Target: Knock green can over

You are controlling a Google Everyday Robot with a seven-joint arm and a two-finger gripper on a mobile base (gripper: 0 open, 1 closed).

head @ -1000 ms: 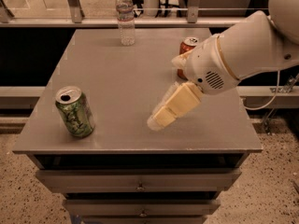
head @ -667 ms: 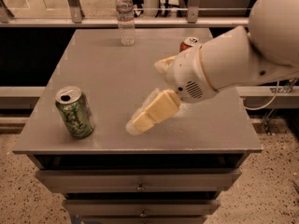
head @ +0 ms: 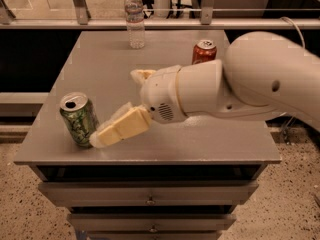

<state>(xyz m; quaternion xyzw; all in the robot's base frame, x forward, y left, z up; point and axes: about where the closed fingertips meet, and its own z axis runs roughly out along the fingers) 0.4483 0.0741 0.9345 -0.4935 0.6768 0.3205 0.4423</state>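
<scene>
green can: upright, front-left of counter
claw: low, tip at can's right base, touching or just beside, cannot tell; wide open
step: approaching or making contact with green can
next: likely needs leftward shove to topple can

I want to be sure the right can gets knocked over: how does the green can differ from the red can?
The mottled green-and-white aluminium can stands at the grey table's front left, while the red aluminium can stands back right. The red can's bottom is hidden behind the white arm; the green can's is not. The tan gripper is at the green can's lower side, well apart from the red can. Both stand upright and have silver tops.
</scene>
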